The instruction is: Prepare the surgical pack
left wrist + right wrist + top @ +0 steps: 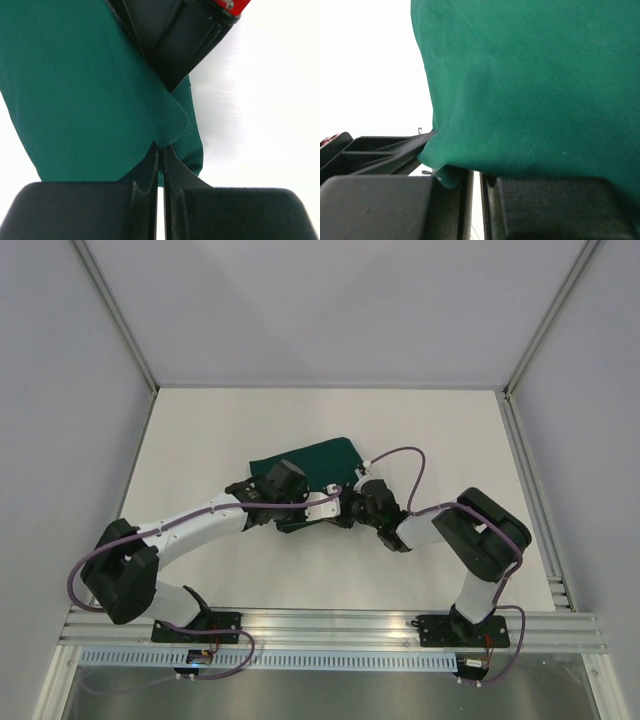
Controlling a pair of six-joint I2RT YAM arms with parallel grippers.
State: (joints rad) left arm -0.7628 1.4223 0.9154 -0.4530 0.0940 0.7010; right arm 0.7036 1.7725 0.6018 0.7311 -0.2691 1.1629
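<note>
Two grips on green cloth (315, 455) — L tool (161, 148), R tool (476, 175), white table (250, 420)

Dark green cloth (315, 458), folded flat, lying near the centre of the white table (200, 430), its near edge bunched upward.

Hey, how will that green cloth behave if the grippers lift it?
Probably floppy: the green cloth puckers where the left gripper pinches it. Likely light, draping softly over the right gripper. It may sag or unfold when lifted.

Matt, finely woven dark green cloth (75, 90) — smooth white table (420, 430) beneath
</note>
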